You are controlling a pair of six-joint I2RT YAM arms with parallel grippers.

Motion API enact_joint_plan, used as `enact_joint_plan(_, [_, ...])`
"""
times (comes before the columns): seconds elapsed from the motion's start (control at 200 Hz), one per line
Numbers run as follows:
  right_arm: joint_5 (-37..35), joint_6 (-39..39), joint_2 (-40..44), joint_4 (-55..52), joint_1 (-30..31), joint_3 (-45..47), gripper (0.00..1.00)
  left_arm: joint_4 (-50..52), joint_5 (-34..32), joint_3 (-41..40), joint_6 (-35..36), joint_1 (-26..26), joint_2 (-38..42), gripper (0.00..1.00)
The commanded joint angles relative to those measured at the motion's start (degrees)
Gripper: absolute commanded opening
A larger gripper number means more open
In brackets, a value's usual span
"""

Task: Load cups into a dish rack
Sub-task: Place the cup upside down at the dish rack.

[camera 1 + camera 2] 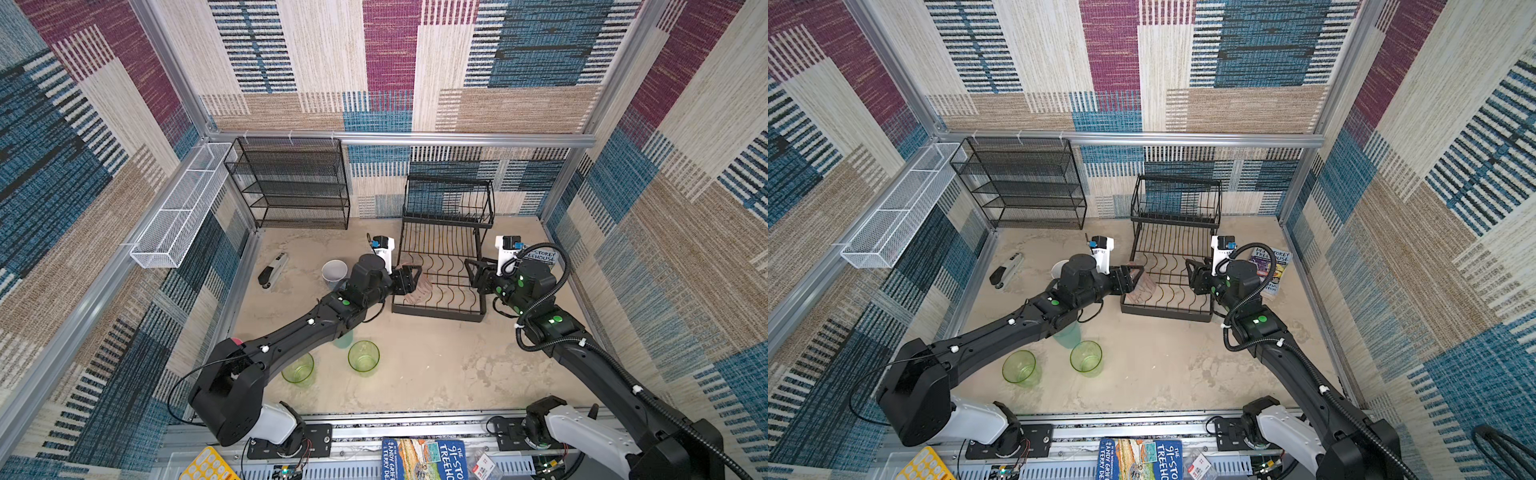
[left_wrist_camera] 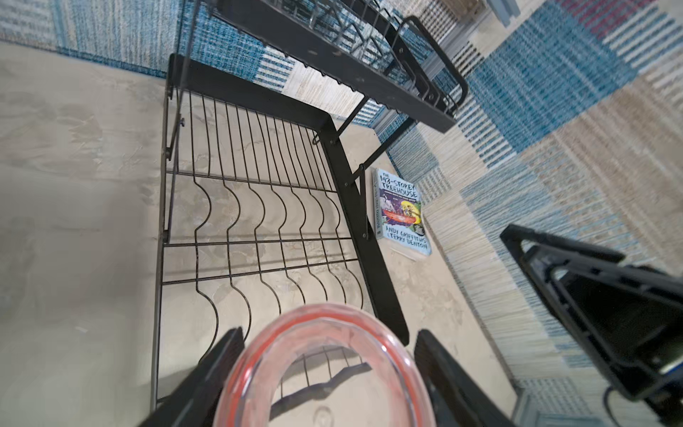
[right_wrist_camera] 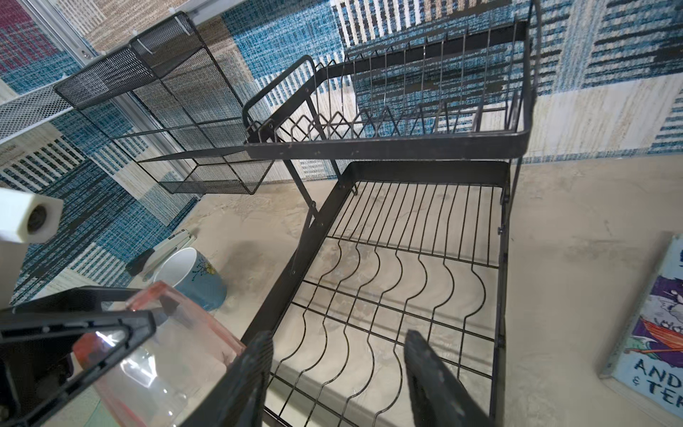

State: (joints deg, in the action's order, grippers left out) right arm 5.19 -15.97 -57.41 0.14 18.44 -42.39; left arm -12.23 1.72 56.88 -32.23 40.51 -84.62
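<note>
left gripper [image 1: 412,281] clamped on the peach-pink cup [image 3: 192,332], seemingly just above the lower tray of the dish rack [image 1: 440,315]; next, lower it and let go; right gripper [image 3: 343,373] apart, empty

1 black mesh shelf unit [image 1: 291,183] hangs from the rail against the back wall, near the left corner. 1 long white mesh basket [image 1: 178,208] hangs on the left wall frame, just beside the unit. 1 black-and-white stapler-like tool [image 1: 272,270] lies near the left wall. 1 book, "143-Storey Treehouse" [image 2: 401,214], lies flat by the right wall. 1 further book, "91-Storey Treehouse" [image 1: 424,459], lies beyond the front rail.
</note>
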Motion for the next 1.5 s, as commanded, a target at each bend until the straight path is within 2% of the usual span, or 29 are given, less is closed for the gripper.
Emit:
enact_joint_plan(0.0, [1.74,-0.29,0.65,0.98,-0.55,0.64,0.60,-3.70,-6.22,0.15,9.36,1.55,-2.08,0.55])
enact_joint_plan(0.145, [2.72,0.15,1.53,2.17,-0.67,2.03,0.60,-5.00,-10.49,0.72,14.03,3.51,-4.96,0.55])
enact_joint_plan(0.731, [4.97,1.13,3.11,7.63,-0.74,7.10,0.60,-14.18,-20.49,-0.54,22.92,7.13,-14.54,0.55])
enact_joint_plan(1.497, [4.61,1.90,2.98,13.47,-0.70,10.14,0.61,-28.44,-27.01,-3.20,25.89,7.83,-22.47,0.55])
